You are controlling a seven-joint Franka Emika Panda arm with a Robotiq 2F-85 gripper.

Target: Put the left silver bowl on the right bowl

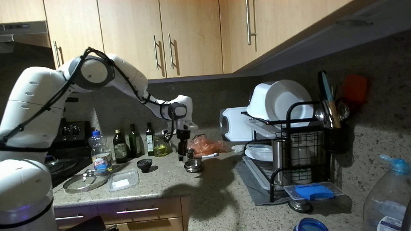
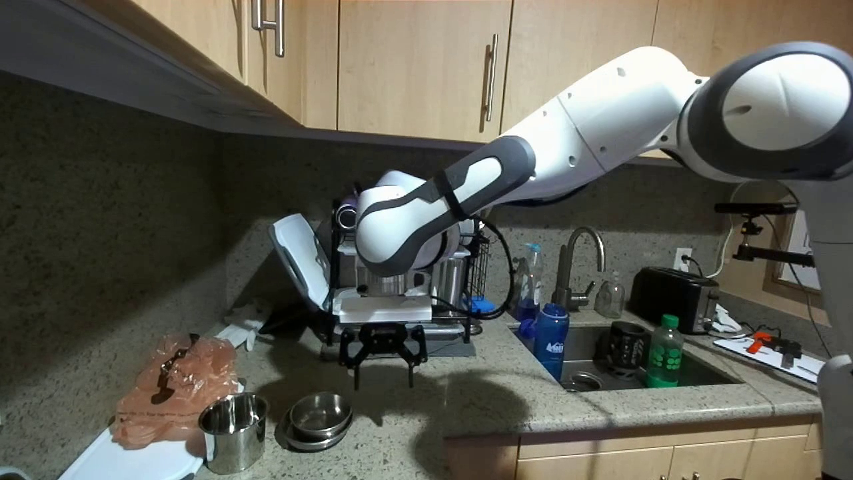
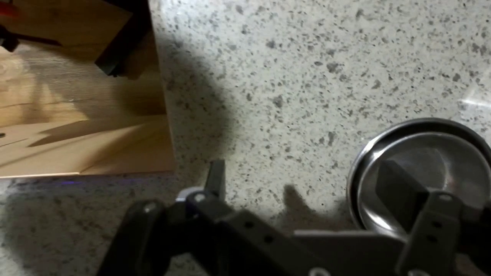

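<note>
The small shiny silver bowl (image 2: 321, 412) sits on a second, slightly wider silver bowl (image 2: 308, 445), a little off its centre. The stack also shows in an exterior view as an upper bowl (image 1: 193, 163) above a lower one (image 1: 193, 170). In the wrist view the upper bowl (image 3: 456, 165) lies inside the rim of the lower bowl (image 3: 352, 184) at the right. My gripper (image 2: 384, 387) is open and empty, its fingers pointing down, above the counter beside the bowls. In the wrist view one finger of the gripper (image 3: 305, 168) overlaps the upper bowl. In an exterior view the gripper (image 1: 181, 158) appears side-on.
A steel cup (image 2: 233, 433) and an orange plastic bag (image 2: 180, 387) stand near the bowls. A dish rack (image 1: 289, 144) stands on the counter. A black small bowl (image 1: 144, 165), a glass lid (image 1: 85, 183) and several bottles (image 1: 120, 147) are also there. The sink (image 2: 700, 373) lies beyond.
</note>
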